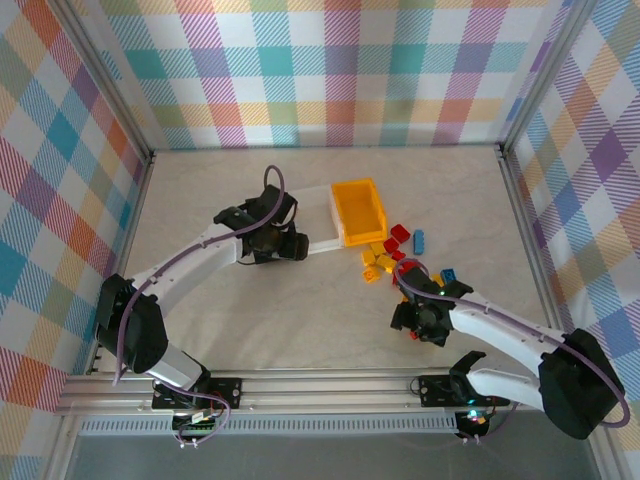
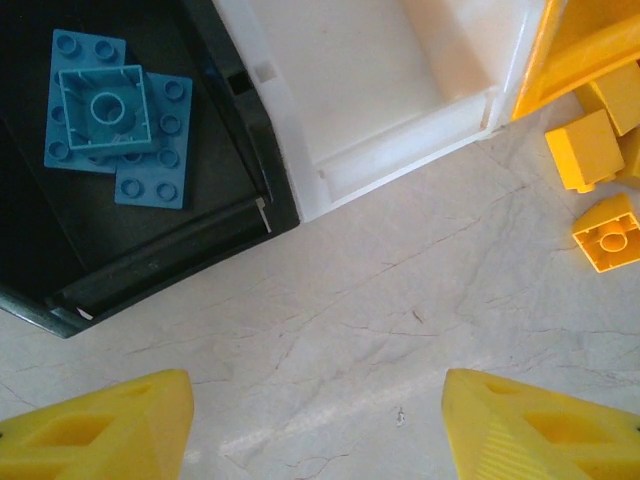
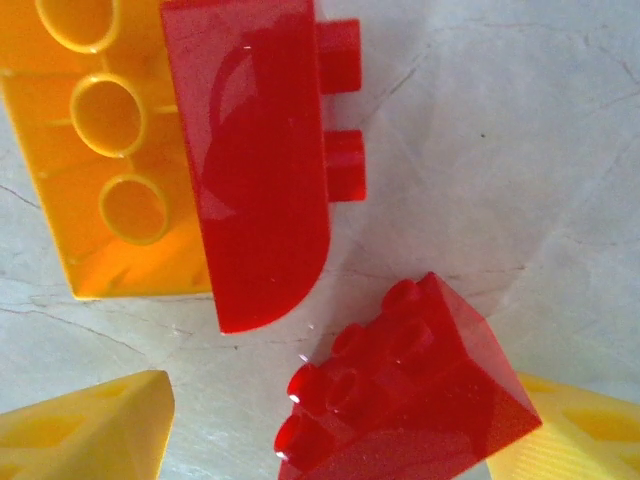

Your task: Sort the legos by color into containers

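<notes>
Three light blue legos lie stacked in the black container. Beside it stand the clear container and the yellow-orange container. My left gripper hovers open over bare table just in front of the black and clear containers, nothing between its fingers. The loose legos lie in front of the yellow-orange container. At that pile's near edge, my right gripper is open around a small red lego; the left finger stands clear of it. Just beyond are a curved red lego and a yellow-orange lego.
Several yellow-orange bricks lie on the table to the right of the left gripper, by the yellow-orange container's corner. Chequered walls close the table in on three sides. Bare table lies between the two arms.
</notes>
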Controlling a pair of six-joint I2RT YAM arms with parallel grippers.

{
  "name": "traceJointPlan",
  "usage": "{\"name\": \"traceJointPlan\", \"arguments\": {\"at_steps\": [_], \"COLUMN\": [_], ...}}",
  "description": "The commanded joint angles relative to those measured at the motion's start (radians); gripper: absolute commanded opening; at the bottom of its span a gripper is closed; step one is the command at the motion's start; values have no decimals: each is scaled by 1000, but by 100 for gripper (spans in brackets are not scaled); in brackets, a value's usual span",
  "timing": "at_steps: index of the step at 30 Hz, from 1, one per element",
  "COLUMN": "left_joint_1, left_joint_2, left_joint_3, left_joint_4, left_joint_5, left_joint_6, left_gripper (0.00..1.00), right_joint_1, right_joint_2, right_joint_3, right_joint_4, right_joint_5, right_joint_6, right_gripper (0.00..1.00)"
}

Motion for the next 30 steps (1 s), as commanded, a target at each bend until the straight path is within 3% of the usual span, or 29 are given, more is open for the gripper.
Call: {"name": "traceJointPlan", "arguments": {"at_steps": [1,15,23,30], "left_joint_1": [-8,-8,-8,-8], "left_joint_2": [-6,-7,-3,7], "left_joint_3": [-16,-54,-67,-73], "left_joint_4": [13,29,47,61], "left_joint_5": [8,11,27,42], "left_joint_6": [-12,-22,-31,-41], "left_gripper": [68,70,71,72], "right_joint_1": [4,-50,-50,-32], "right_joint_2": [10,40,-11,-5], "right_joint_3": [-6,-12,-62,-36], "right_joint_4": [21,62,122,119], "right_joint_5": [30,48,-43,-84], "right_joint_6": [-1,-85,-90,-120], "right_gripper": [76,64,57,58]}}
